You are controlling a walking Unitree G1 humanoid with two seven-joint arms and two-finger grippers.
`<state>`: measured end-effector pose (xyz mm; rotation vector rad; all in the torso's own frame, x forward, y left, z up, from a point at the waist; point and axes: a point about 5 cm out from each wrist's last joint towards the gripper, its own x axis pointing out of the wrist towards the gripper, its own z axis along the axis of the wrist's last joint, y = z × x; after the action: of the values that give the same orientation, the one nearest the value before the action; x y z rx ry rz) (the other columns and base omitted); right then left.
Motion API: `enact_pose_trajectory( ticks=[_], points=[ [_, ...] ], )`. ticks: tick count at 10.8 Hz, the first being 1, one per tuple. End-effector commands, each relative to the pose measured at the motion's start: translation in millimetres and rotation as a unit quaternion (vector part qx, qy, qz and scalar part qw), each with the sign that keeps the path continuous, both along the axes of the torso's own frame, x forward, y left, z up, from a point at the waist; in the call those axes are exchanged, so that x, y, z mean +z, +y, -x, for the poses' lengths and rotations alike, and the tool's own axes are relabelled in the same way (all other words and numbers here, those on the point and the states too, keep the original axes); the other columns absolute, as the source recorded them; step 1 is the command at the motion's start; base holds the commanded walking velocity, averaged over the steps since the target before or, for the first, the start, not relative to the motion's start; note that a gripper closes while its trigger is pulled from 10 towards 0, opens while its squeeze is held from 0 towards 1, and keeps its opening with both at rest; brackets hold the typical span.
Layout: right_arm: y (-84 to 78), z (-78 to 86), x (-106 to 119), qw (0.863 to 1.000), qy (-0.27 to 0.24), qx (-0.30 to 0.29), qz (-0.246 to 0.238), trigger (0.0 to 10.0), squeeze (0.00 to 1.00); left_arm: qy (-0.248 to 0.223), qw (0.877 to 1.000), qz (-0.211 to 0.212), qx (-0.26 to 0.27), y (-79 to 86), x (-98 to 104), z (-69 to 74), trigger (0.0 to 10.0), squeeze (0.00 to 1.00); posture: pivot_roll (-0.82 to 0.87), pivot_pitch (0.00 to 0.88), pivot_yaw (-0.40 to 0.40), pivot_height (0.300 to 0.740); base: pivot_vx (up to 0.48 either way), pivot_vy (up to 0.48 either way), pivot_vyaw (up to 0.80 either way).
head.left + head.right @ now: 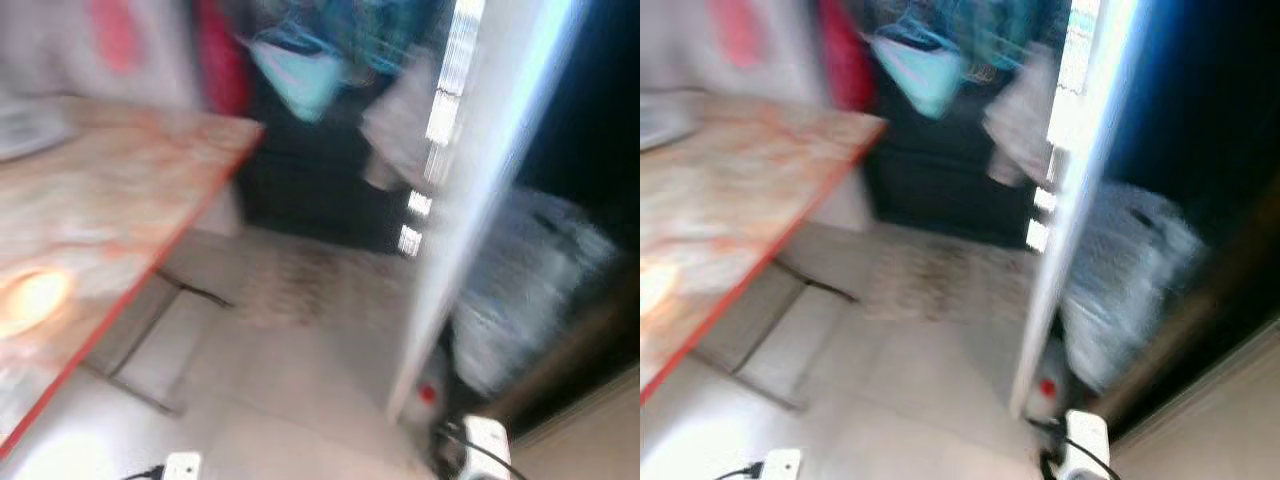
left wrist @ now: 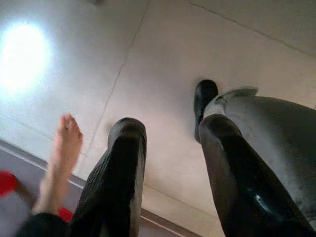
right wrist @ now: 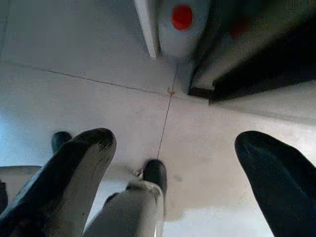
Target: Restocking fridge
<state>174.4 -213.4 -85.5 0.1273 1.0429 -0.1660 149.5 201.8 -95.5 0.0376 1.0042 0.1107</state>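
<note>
Head views are motion-blurred. My left gripper [image 2: 168, 143] hangs over the pale tiled floor [image 2: 163, 64], fingers spread wide, holding nothing; a person's bare foot [image 2: 61, 158] is near it. My right gripper [image 3: 177, 148] also points at the floor, fingers wide apart, empty. A room door [image 1: 480, 190] stands open to my right, a white edge with a dark corner behind it. On the floor behind the door's edge sits a bottle with a red cap [image 3: 181, 17]. It looks like plastic, likely heavy if full, smooth and a bit slippery; I'd grip the body below the cap. The table [image 1: 110, 210] is on my left.
</note>
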Motion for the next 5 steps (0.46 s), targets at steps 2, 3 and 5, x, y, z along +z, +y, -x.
enact_pose_trajectory(
  ticks=[2,3,5],
  points=[
    [9.1,-1.5,-0.9,1.0,-0.002,0.01,-0.009,10.0,0.0,0.022,1.0,-0.013,0.008,9.4,-3.3,12.3,10.0,0.0,0.0,0.047,-0.002,0.74,0.0,0.0,0.8],
    [9.6,-1.3,-1.1,1.0,-0.002,0.012,-0.01,10.0,0.0,0.022,1.0,-0.014,0.008,10.3,-3.2,12.6,10.0,0.0,0.0,0.048,-0.003,0.74,0.0,0.0,0.8],
    [12.6,-0.3,-2.0,1.0,0.001,0.017,-0.013,10.0,0.0,0.016,1.0,-0.017,0.015,15.5,-1.7,11.5,10.0,0.0,0.03,0.044,-0.019,0.74,0.0,0.0,0.8]
  ],
)
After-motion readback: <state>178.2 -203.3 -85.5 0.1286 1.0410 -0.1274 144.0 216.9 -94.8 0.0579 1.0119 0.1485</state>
